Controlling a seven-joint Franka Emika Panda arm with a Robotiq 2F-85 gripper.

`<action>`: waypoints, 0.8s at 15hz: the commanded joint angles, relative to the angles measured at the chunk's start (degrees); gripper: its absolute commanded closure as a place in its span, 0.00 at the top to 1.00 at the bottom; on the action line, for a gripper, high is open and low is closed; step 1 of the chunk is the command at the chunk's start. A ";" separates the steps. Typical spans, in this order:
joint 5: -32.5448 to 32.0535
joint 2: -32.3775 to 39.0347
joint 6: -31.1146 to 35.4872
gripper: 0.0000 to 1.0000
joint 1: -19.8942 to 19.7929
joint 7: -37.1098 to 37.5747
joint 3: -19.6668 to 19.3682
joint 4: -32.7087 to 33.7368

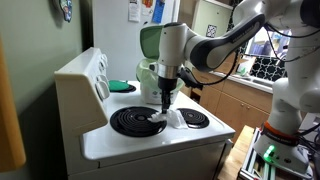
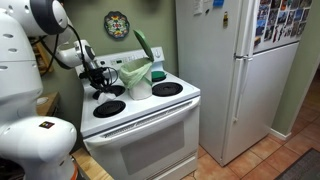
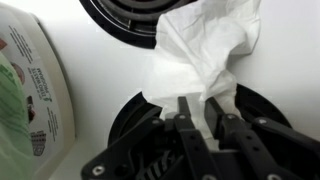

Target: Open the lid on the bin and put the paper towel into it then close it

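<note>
A crumpled white paper towel [image 3: 205, 50] lies on the white stove top between two burners; it also shows in an exterior view [image 1: 180, 118]. My gripper [image 3: 205, 108] is down on it, its fingers drawn close with a fold of the towel loose between them. A small white bin [image 1: 148, 76] with a green liner stands at the back of the stove just behind the gripper. Its green lid [image 1: 150, 40] is tilted up and open. The bin [image 2: 138, 82] and lid [image 2: 144, 45] show in both exterior views, and the bin's labelled side [image 3: 30, 90] is at the left of the wrist view.
Black coil burners [image 1: 136, 122] lie on either side of the towel. The stove's back panel [image 1: 88, 75] rises behind. A white fridge [image 2: 235, 70] stands beside the stove. A green dish [image 1: 122, 87] sits near the back panel.
</note>
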 commanded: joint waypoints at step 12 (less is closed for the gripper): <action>5.95 0.55 -1.54 0.64 1.07 -5.77 -0.17 -0.16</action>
